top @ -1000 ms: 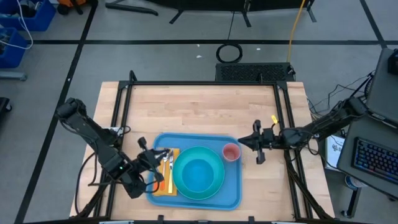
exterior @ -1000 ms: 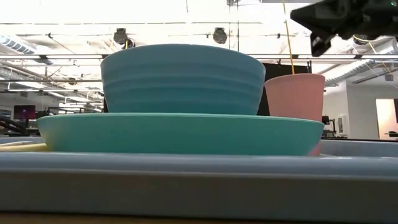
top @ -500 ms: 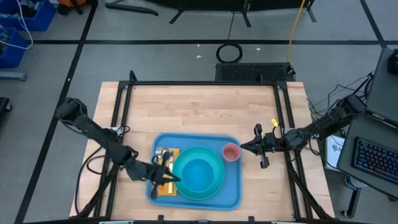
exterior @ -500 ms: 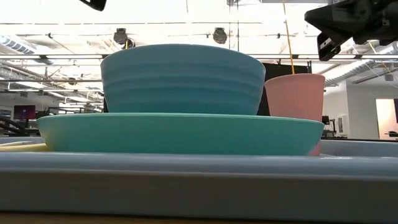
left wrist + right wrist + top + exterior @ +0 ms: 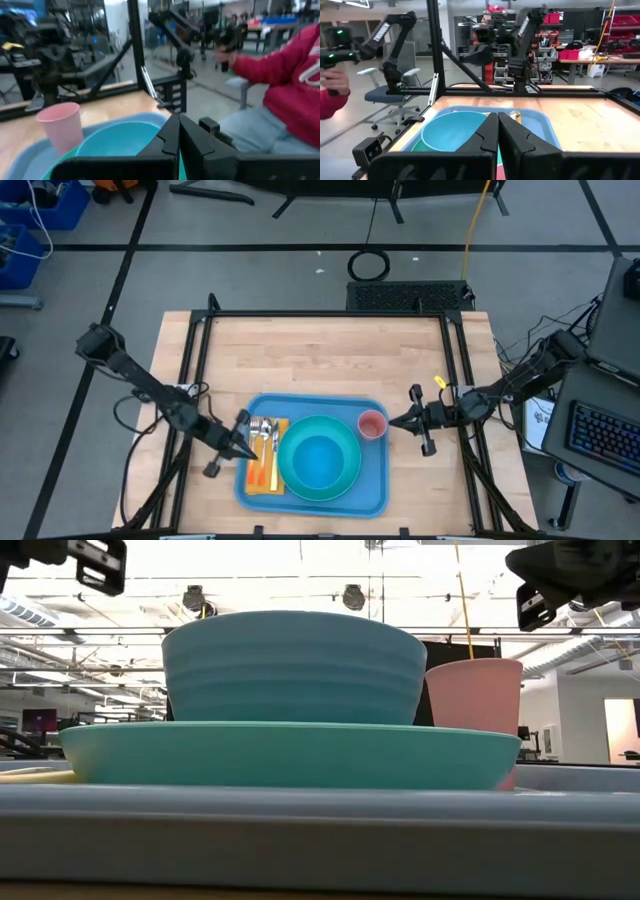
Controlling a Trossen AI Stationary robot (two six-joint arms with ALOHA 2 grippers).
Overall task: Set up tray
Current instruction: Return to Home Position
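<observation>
At near table edge, tray laid, arms backing away.
Centred there, tray (image 5: pixel 375 485), cutlery (image 5: pixel 264 438) on orange napkin (image 5: pixel 262 480) at left; just left, left gripper (image 5: pixel 246 448) pulled back off napkin, clenched, empty; right, beside pink cup (image 5: pixel 372 424), right gripper (image 5: pixel 392 423) clenched. Probably only homing left.

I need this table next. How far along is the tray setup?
Looks done: the tray holds plate, bowl, cup, and cutlery on the napkin. In hand: nothing; left gripper over the tray's left edge and right gripper beside the cup are both shut, empty. Left: likely just pulling both back.
</observation>
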